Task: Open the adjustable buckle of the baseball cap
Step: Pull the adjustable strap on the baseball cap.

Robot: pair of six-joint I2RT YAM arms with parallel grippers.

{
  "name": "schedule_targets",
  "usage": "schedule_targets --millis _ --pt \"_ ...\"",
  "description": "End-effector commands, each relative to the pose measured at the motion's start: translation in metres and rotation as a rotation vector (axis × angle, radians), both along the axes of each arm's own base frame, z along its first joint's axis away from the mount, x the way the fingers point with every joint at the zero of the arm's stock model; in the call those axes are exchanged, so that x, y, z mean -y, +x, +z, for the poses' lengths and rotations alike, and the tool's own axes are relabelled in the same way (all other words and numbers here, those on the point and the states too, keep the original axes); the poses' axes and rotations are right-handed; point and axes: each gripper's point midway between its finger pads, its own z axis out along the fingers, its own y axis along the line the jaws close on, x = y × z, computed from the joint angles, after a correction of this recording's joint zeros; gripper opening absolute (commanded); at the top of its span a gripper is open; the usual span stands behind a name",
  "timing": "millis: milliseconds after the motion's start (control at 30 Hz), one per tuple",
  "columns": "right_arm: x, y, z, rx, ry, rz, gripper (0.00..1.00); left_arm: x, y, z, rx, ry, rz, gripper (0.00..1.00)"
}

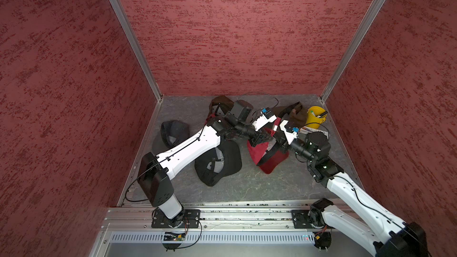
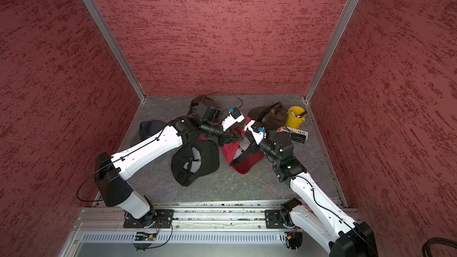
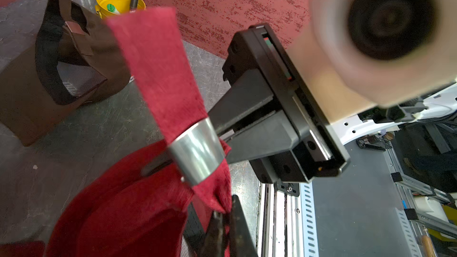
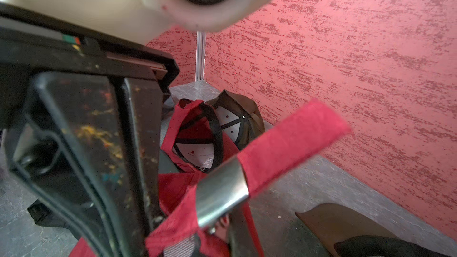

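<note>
- The red cap [image 1: 268,155] is held up above the grey tabletop [image 1: 247,189], between the two arms and just right of a black cap [image 1: 220,161]. Its brim points toward the near edge in both top views.
- The back of the red cap is held up off the tabletop. The silver buckle [image 3: 197,154] hangs in the air, and the red strap [image 3: 158,70] runs through it, with its free end sticking out well past the metal.
- The left gripper [image 3: 226,215] reaches in from the left. Its fingers [image 3: 238,223] pinch the red cap's fabric just beside the buckle, on the cap side.
- The right gripper [image 3: 220,135] comes in from the opposite side and meets the buckle. Its fingers [image 3: 247,100] are pressed together with their tips hidden behind the metal, so I cannot tell whether they nip strap, buckle edge or nothing.
- In the right wrist view the buckle [image 4: 222,191] sits just above a dark fingertip, with the strap [image 4: 291,144] angled up toward the red wall [image 4: 358,58].
- A brown cap [image 1: 294,117] rests behind the grippers, touching or nearly touching a yellow bucket [image 1: 315,117] that holds markers [image 3: 111,8].
- A dark grey cap [image 1: 174,133] lies apart on the left, near the left arm.
- A second brown cap [image 1: 221,102] sits at the back, partly hidden by the left arm.
</note>
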Motion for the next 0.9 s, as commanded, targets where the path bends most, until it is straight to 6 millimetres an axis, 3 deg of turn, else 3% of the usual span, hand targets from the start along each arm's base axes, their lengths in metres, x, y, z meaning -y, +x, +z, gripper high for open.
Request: schedule_targets --millis 0,367,733,867 --pt "0.002 0.001 0.014 0.031 0.04 -0.024 0.02 0.001 0.004 -0.002 0.006 0.014 -0.005 0.0" --pt "0.012 0.011 0.03 -0.032 0.241 -0.103 0.0 -0.003 0.005 -0.014 0.035 0.054 0.015 0.0" --pt "0.016 0.026 0.034 -0.121 0.295 -0.173 0.0 -0.014 -0.003 -0.028 0.122 0.12 0.012 0.0" --pt "0.017 0.028 0.035 -0.136 0.32 -0.182 0.0 -0.017 0.0 -0.022 0.171 0.097 0.028 0.0"
